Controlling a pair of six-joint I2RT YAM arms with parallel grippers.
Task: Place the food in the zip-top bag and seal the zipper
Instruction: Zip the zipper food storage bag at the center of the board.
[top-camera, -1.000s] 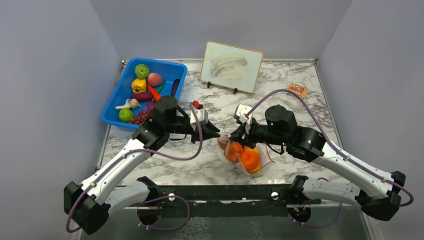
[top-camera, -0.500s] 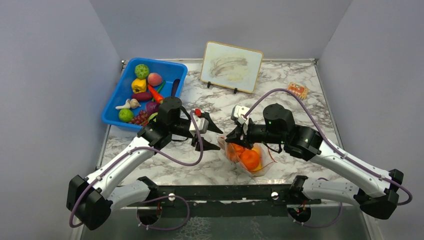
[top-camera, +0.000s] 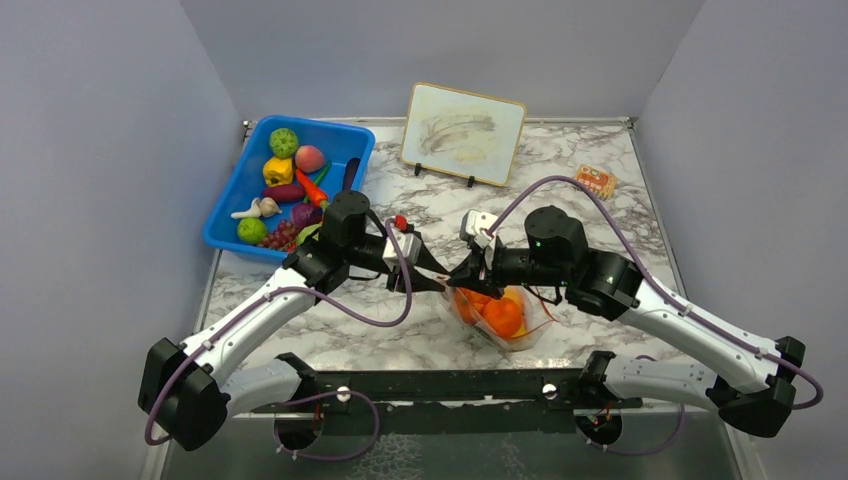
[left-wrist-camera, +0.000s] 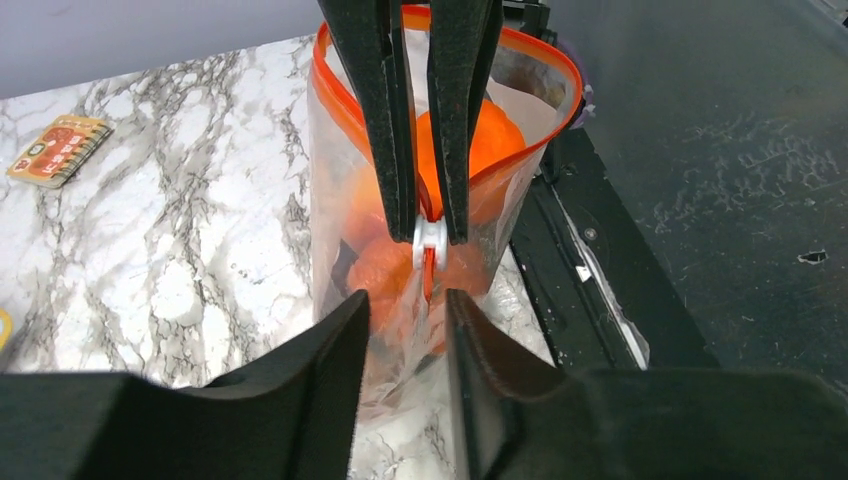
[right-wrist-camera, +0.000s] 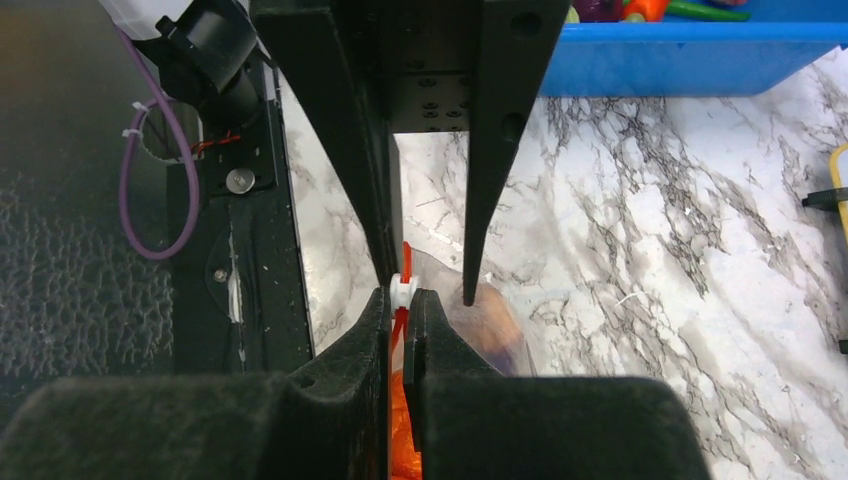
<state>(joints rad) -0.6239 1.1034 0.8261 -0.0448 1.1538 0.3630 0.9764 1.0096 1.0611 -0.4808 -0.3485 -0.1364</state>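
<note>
Zipper (left-wrist-camera: 430, 238) within level right pincer (right-wrist-camera: 402, 300)

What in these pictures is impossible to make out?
- Top view: the zipper slider, hidden where left tool and right tool meet.
- Left wrist view: how many food pieces the zip-top bag holds; right tool's fingers cover them.
- Top view: print on the small packet, too small.
</note>
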